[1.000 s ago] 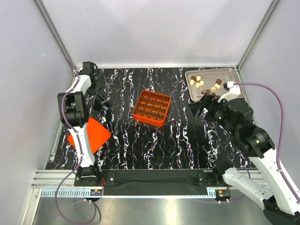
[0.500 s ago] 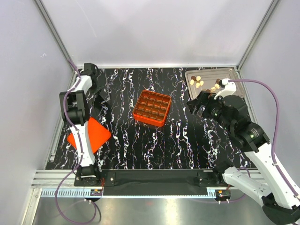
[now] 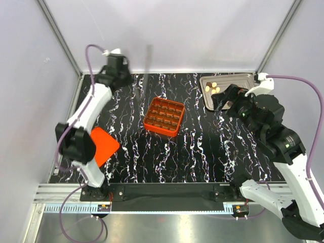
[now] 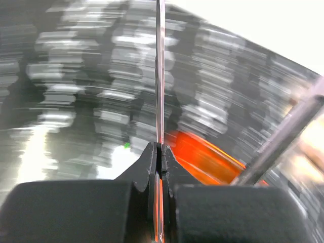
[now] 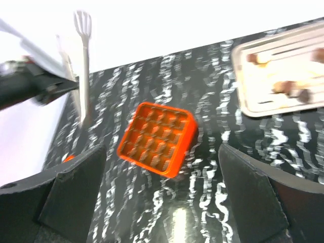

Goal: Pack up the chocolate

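— Pose of the left arm (image 3: pixel 91 107)?
— Stretches long toward the far-left corner of the black white-veined table top (image 3: pixel 202 147). Clamps the left gripper (image 4: pixel 160 152) tight on a thin pale metal utensil (image 4: pixel 160 61), upright.
— And the right arm (image 3: pixel 276 134)?
— Hangs raised at the near-left edge of the silver metal tray (image 3: pixel 235 77), right gripper (image 5: pixel 159 152) spread wide, nothing between the fingers.
— Place of the chocolate?
— On that tray: small cream and brown chocolate pieces (image 3: pixel 213 84), partly hidden overhead behind the right arm. Well apart from the orange grid box (image 3: pixel 164 116) at mid-table.
— Differences between views?
— Right wrist: shows a forked tip on the utensil, plus the brown pieces, blurred. Left wrist: gives only an edge-on blade between closed fingers, the rest smeared. Overhead alone: catches a flat orange square sheet (image 3: pixel 105 144) beside the left arm.
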Tool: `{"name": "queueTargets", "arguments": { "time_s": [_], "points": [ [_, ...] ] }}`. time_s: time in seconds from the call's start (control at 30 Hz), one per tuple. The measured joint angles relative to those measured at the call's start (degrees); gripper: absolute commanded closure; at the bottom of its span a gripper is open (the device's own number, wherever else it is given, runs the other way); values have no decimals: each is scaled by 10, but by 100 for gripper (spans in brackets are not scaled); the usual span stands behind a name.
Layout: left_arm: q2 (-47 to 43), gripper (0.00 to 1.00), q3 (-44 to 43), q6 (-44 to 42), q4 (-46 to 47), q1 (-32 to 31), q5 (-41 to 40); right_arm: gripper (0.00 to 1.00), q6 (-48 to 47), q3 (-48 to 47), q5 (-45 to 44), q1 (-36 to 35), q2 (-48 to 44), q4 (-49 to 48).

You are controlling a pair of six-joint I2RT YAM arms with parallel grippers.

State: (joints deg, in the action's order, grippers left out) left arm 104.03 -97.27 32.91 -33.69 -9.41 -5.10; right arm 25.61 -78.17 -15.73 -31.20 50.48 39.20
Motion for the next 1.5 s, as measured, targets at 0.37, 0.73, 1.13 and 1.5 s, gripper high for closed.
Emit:
{"name": "queueTargets", "arguments": {
  "time_s": [0.37, 0.73, 1.13, 1.5],
  "points": [
    [-127, 100, 129, 52, 108, -402, 38, 0, 9, -16, -166, 0, -47, 132],
    [104, 100, 104, 142, 125, -481, 27, 0, 49, -10, -183, 0, -96, 182],
    [220, 100, -17, 187, 99, -487, -29, 1, 68, 40, -183, 0, -131, 191],
    [230, 99, -17, 192, 67, -487, -60, 0, 88, 85, -181, 0, -144, 206]
  ]
}}
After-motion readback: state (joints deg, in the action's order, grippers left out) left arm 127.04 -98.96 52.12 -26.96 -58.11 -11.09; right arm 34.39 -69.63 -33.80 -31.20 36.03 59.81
